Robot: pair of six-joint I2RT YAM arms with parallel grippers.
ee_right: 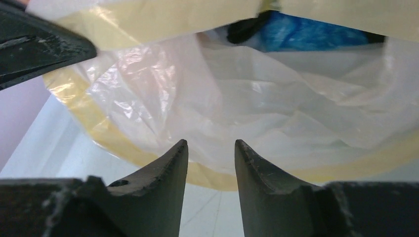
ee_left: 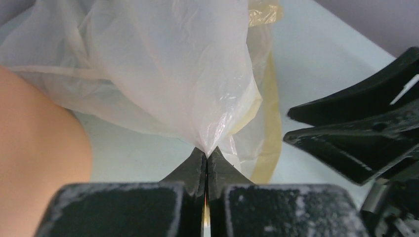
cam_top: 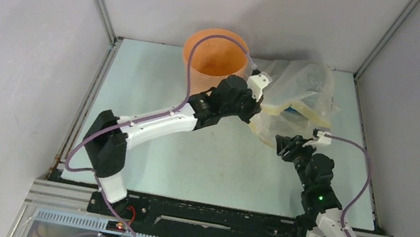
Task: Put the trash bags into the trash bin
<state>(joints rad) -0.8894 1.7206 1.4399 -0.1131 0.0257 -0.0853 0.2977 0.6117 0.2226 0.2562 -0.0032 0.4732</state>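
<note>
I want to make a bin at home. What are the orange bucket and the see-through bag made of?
The orange bucket looks like smooth plastic: even colour, stiff round rim. The see-through bag seems to be thin, slightly glossy plastic film: it crinkles, shines in spots, and you can partly see through it.

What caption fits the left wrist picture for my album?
Left gripper pinching a translucent yellowish plastic bag beside the round orange plastic bucket.

Top camera looks down; both wrist cameras closely face the translucent bag (cam_top: 301, 91).
</note>
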